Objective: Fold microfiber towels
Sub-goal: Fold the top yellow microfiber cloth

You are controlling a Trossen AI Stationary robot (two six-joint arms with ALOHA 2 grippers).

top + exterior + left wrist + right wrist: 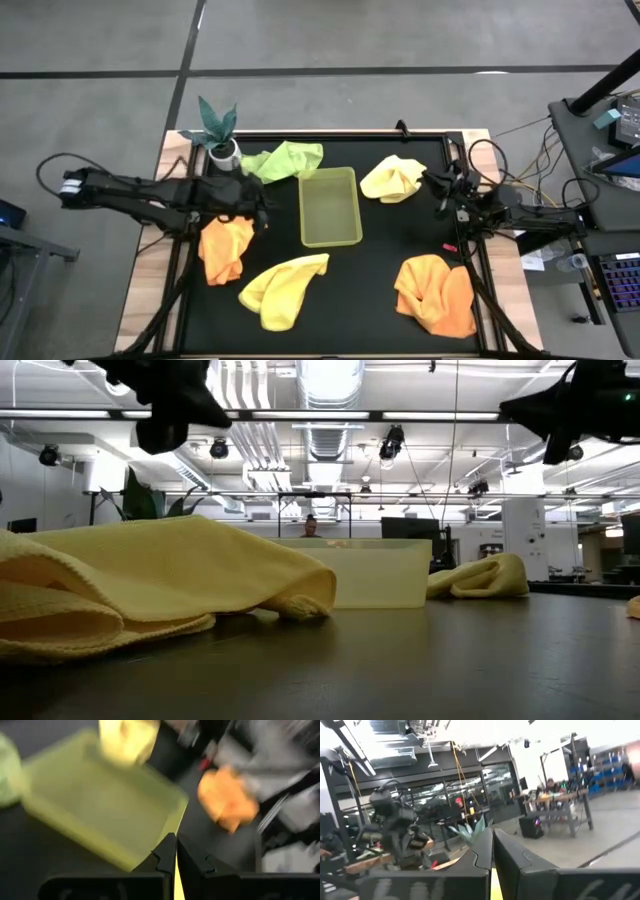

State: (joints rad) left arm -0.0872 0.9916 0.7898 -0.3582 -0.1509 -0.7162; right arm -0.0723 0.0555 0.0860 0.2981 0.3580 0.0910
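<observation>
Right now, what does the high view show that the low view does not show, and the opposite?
Only the high view shows the light green towel, both orange towels and the potted plant.

Only the low view shows the room behind the table, with its ceiling lights.

Both show the near yellow towel, the far yellow towel, the tray and both tools: the left tool, shut, between the left orange towel and the tray, and the right tool, shut, beside the far yellow towel.

Tray (331, 207) blocks mat centre; potted plant (221, 135) crowds far-left corner. Open lanes between tray and yellow towel (393, 179), and along the near edge between crumpled towels.
</observation>
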